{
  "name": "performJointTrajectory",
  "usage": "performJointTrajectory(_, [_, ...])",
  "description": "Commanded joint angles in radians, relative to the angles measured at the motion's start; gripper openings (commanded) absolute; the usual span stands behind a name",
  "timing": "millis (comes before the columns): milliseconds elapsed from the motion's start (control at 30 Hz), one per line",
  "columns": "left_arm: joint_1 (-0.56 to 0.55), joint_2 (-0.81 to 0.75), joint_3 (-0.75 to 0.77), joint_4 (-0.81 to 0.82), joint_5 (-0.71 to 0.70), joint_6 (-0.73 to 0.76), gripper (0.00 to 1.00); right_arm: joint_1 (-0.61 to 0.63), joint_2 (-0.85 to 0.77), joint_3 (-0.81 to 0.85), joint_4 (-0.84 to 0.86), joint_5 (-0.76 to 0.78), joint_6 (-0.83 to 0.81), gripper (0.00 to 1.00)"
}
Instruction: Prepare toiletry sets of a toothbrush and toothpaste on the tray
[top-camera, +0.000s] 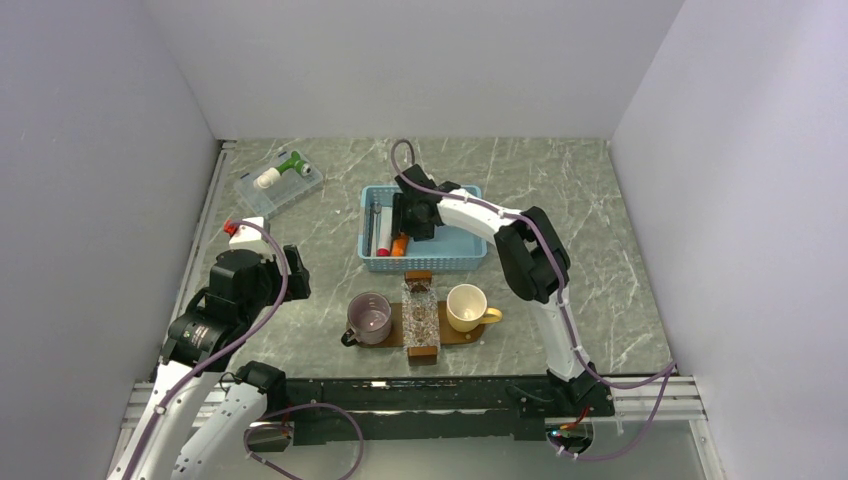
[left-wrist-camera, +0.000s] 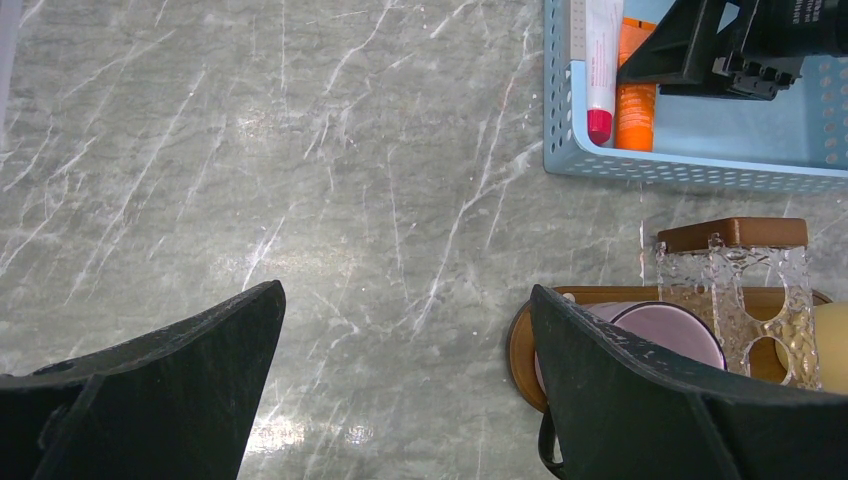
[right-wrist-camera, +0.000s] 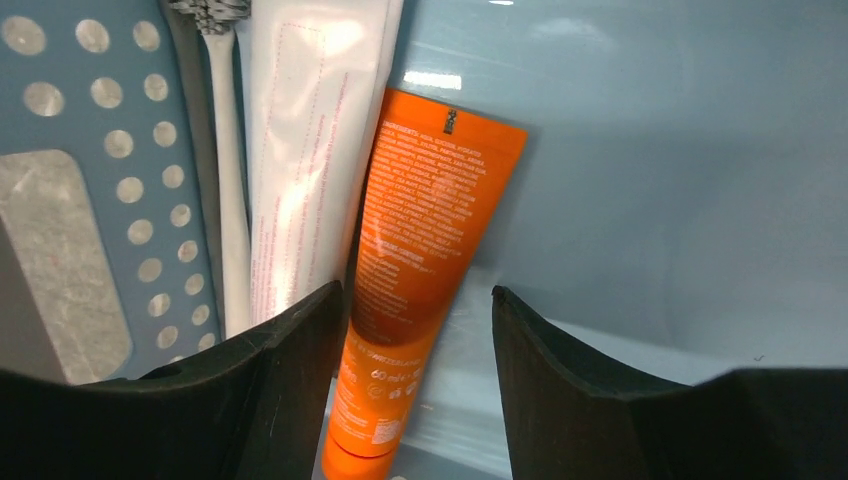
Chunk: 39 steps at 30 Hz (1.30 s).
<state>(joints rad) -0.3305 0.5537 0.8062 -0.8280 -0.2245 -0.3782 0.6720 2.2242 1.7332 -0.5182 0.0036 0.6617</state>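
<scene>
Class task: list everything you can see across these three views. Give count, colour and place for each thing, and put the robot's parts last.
table: one, grey-green marbled, under everything
basket: one, light blue, mid-table
toothpaste: one, orange, lying in the basket
white tube: one, red cap, beside the toothpaste
toothbrush: one, pale, between the white tube and the basket wall
tray: one, dark brown, nearer than the basket
purple mug: one, tray's left end
yellow mug: one, tray's right end
glass holder: one, clear, brown top, between the mugs
clear box: one, far left, holding a green-and-white item
left gripper: one, black, open above bare table
right gripper: one, black, open, astride the toothpaste
</scene>
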Motion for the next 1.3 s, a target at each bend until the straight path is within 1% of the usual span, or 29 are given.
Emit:
performJointTrajectory(0, [0.005,0.003,0.002,0.038,0.01,0.018,0.99,-0.005,0.012,-0.019,0.054,-0.039,0.042,0.57])
performJointTrajectory(100, [0.005,0.005,0.001,0.038,0.011,0.018,0.99,-0.009,0.017,-0.025,0.068,-0.056,0.05,0.53])
performJointTrajectory(333, [0.006,0.005,0.001,0.038,0.01,0.018,0.99,-0.013,0.027,-0.043,0.091,-0.072,0.066,0.38])
performJointTrajectory(433, [0.005,0.006,0.002,0.038,0.009,0.018,0.99,-0.019,0.014,-0.056,0.106,-0.073,0.068,0.3])
performJointTrajectory(667, [0.005,0.006,0.002,0.039,0.011,0.016,0.99,-0.032,-0.041,-0.062,0.114,-0.055,0.056,0.18])
performJointTrajectory(800, [0.005,0.005,0.001,0.04,0.011,0.016,0.99,-0.037,-0.097,-0.062,0.11,-0.007,0.035,0.16])
performJointTrajectory(1033, [0.007,0.008,0.0,0.04,0.011,0.016,0.99,-0.036,-0.215,-0.085,0.098,0.143,-0.027,0.12])
performJointTrajectory(1267, [0.008,0.013,-0.001,0.043,0.019,0.017,0.99,-0.036,-0.354,-0.154,0.16,0.176,-0.119,0.12])
